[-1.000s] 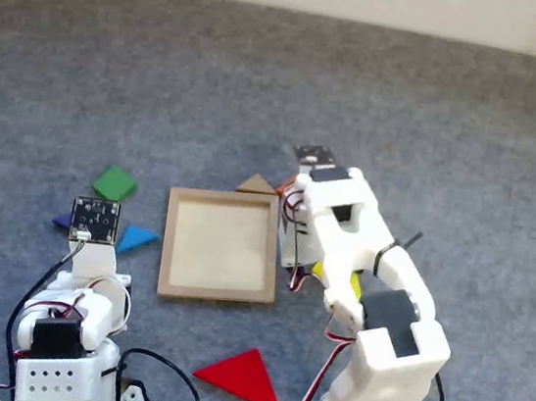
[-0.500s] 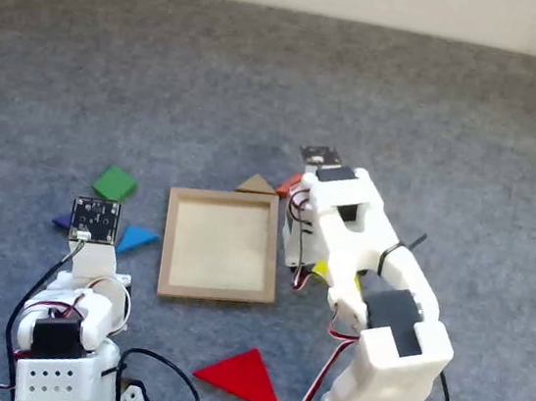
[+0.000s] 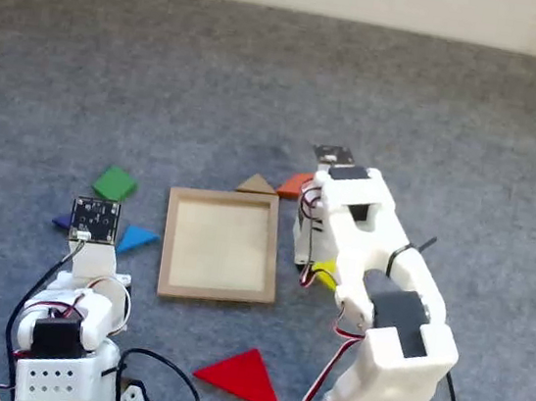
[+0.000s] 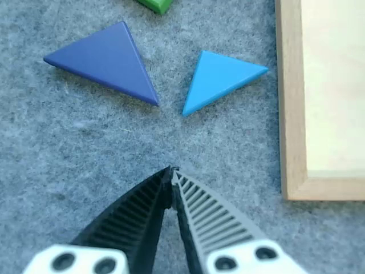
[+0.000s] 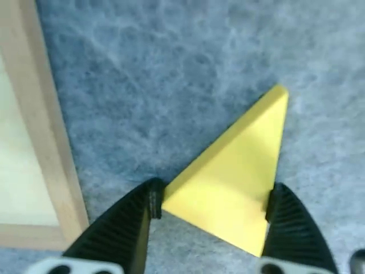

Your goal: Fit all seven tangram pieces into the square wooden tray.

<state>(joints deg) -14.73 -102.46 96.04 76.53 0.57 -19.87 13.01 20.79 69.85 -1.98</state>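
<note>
The square wooden tray [image 3: 220, 247] lies empty at mid-table; its edge [image 4: 291, 97] and corner [image 5: 45, 142] show in the wrist views. My right gripper [image 5: 211, 200] is open and low over the yellow triangle [image 5: 234, 177], one finger at each side, close against its edges. Yellow [image 3: 325, 277] peeks from under that arm. My left gripper [image 4: 171, 171] is shut and empty, just short of the light blue triangle [image 4: 217, 77] and dark blue triangle [image 4: 108, 60]. A green square [image 3: 114, 182], brown triangle [image 3: 256, 185], orange piece [image 3: 296, 183] and red triangle [image 3: 243, 377] lie around the tray.
Everything rests on grey carpet. The right arm [image 3: 353, 232] stands just right of the tray's right edge. The left arm's base [image 3: 60, 351] sits at the front left with cables beside it. Open carpet stretches behind the tray up to the wall.
The right arm has shifted a little to the right, away from the tray's edge, uncovering more of the orange piece. The left arm has kept still.
</note>
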